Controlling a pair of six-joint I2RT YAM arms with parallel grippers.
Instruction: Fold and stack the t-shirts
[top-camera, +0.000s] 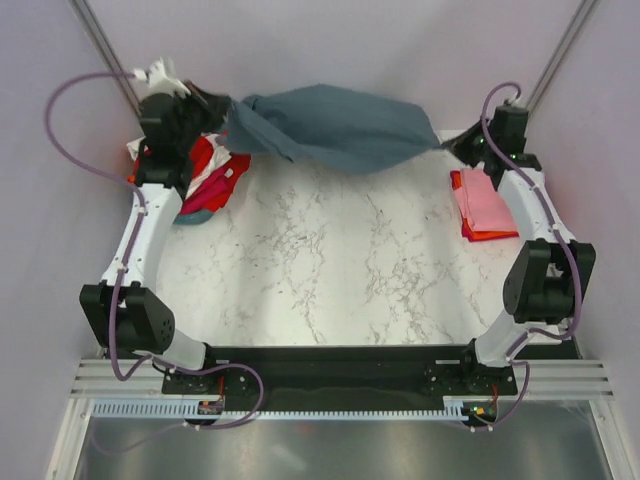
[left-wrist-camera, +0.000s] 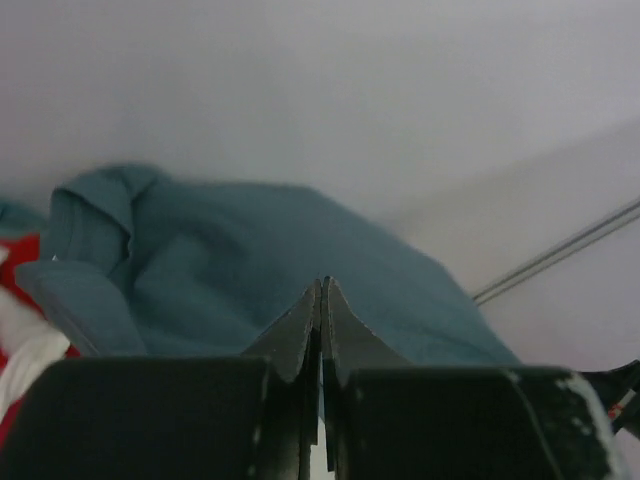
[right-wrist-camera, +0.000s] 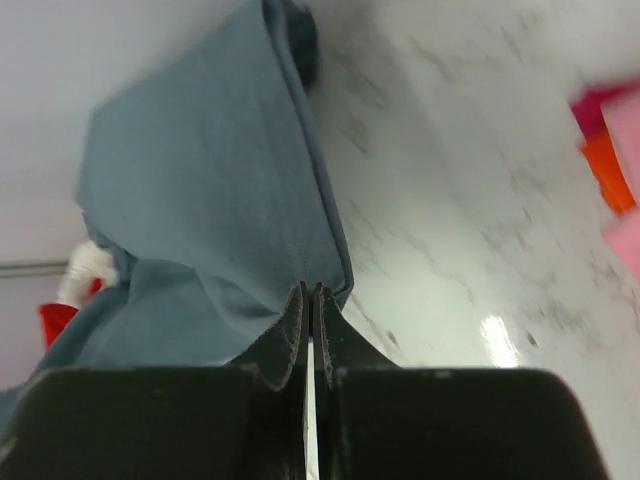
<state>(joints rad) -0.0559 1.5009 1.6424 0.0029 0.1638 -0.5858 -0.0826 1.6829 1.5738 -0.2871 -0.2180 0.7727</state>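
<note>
The slate blue-grey t-shirt (top-camera: 335, 125) hangs stretched between my two grippers above the far side of the marble table (top-camera: 330, 270). My left gripper (top-camera: 222, 110) is shut on its left end; in the left wrist view (left-wrist-camera: 322, 285) the shirt (left-wrist-camera: 260, 260) fills the area beyond the closed tips. My right gripper (top-camera: 452, 142) is shut on its right end; in the right wrist view (right-wrist-camera: 310, 290) the shirt's hemmed edge (right-wrist-camera: 200, 200) runs from the tips. A folded pink shirt (top-camera: 485, 200) lies on an orange-red one (top-camera: 490, 235) at the right.
A pile of red, white and magenta shirts (top-camera: 205, 180) sits at the far left in the teal basket (top-camera: 190, 215), partly hidden by the left arm. Grey walls stand close behind. Metal frame posts (top-camera: 105, 50) rise at the back corners.
</note>
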